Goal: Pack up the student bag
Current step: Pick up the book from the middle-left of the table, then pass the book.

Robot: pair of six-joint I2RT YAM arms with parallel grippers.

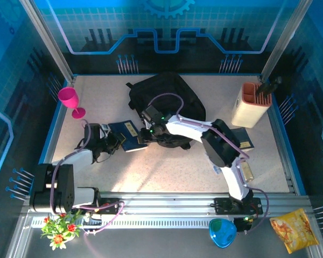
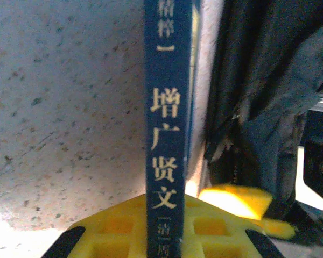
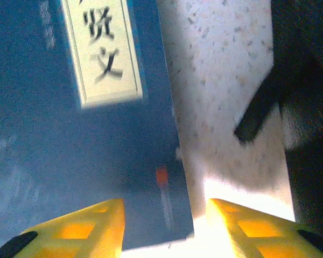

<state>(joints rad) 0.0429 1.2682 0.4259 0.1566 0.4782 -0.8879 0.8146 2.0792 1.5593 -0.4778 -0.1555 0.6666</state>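
I'm at the book stage of packing. A blue book (image 1: 127,135) sits left of centre in the overhead view, and both arms meet on it. The student bag (image 1: 169,97) lies at upper centre of the table (image 1: 167,172), just beyond the book. Its dark fabric also fills the right side of the left wrist view. In that view my left gripper (image 2: 164,215) has its yellow fingers pressed to either side of the book's spine, so I read it as clamped on the book, which lies roughly flat. My right gripper (image 3: 164,228) has its fingers well apart, with the lower corner of the book's cover lying between them and nothing pinched. I judge the left arm now owns the book. The next move is to pass the book to the right arm, then lift and swing it up-frame toward the bag. I can't tell from here whether the bag's mouth is open, so I may need the left arm to hold it apart.
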